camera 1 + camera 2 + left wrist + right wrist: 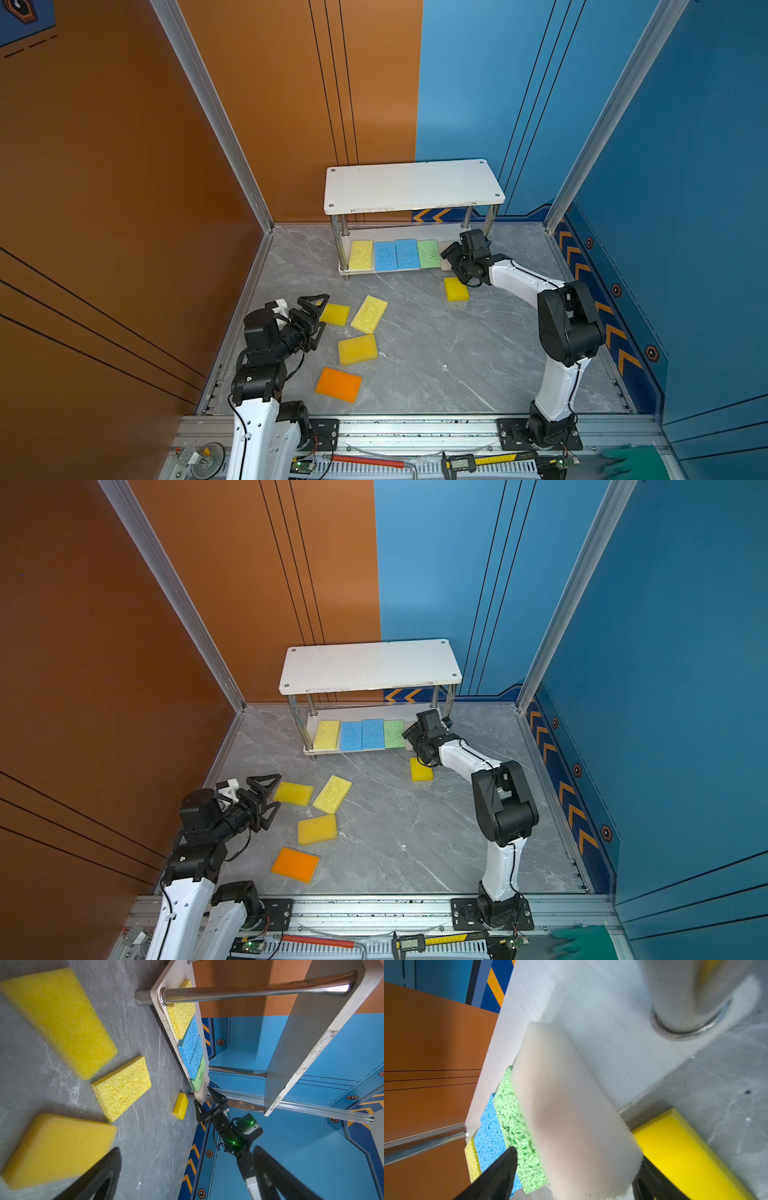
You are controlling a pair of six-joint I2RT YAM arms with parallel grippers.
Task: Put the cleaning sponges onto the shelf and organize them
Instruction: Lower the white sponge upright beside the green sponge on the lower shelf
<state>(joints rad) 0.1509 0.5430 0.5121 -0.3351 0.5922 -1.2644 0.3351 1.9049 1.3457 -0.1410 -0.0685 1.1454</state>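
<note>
Both top views: shelf lower board holds a tidy row, yellow, two blue, green sponge. The right gripper at the row's end adds the pale sponge. Left gripper wide, empty, held high to one side of a loose yellow sponge, likely next. Left wrist: right jaws spread about the pale sponge's overhanging end. Right wrist: pale sponge flat, fine-pored, snug against green, one finger clear, so it looks released.
</note>
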